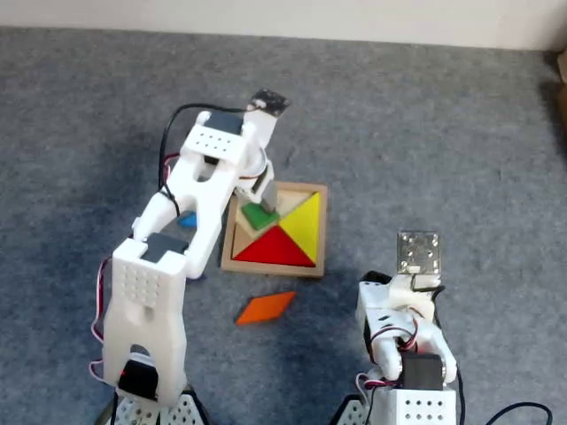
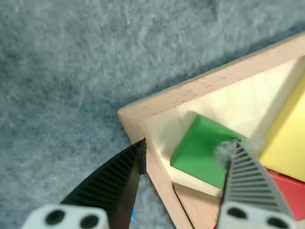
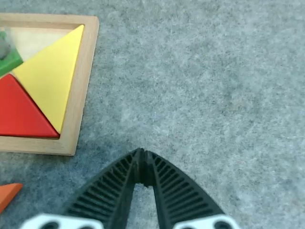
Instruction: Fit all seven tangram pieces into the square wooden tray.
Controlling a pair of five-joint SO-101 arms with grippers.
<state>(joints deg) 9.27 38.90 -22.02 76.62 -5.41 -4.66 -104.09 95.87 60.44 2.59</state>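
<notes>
While the wooden tray (image 2: 200, 90) lies right beneath the left gripper (image 2: 188, 145), its corner wall runs between the partly open jaws. The green piece (image 2: 200, 152) rests inside that corner, just beside the grey jaw, ungripped. The right gripper (image 3: 143, 164), closed and empty, sits farther off.

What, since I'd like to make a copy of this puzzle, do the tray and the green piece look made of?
The tray looks like pale bare wood: fine grain and small dark flecks show on its rim, and the finish is dull. The green piece is evenly coloured and smooth, with no grain showing, so it is likely painted wood, though plastic cannot be ruled out.
</notes>
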